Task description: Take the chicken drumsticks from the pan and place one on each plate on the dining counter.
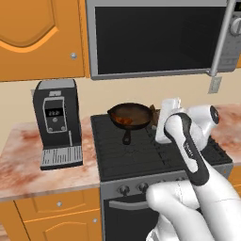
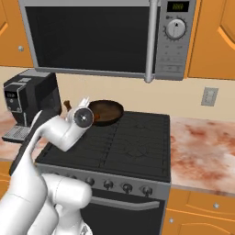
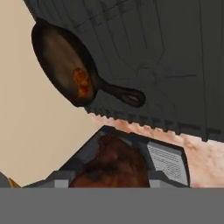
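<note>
The pan (image 1: 131, 114) (image 2: 106, 111) sits on the stove's back left burner, its handle pointing toward the front. One orange-brown chicken drumstick (image 3: 82, 83) (image 1: 123, 120) lies inside it near the handle side. My gripper (image 3: 109, 179) (image 1: 155, 113) (image 2: 71, 106) is raised above the stove beside the pan and is shut on a second, dark brown chicken drumstick (image 3: 113, 164) (image 2: 67, 104). That lump bulges between the fingers in the hand view. The plates and the dining counter are out of view.
A black coffee machine (image 1: 56, 123) (image 2: 27, 103) stands on the marbled worktop (image 1: 28, 155) left of the black stove (image 1: 141, 150). A microwave (image 2: 105, 36) hangs above the stove. More worktop (image 2: 202, 147) stretches to the right.
</note>
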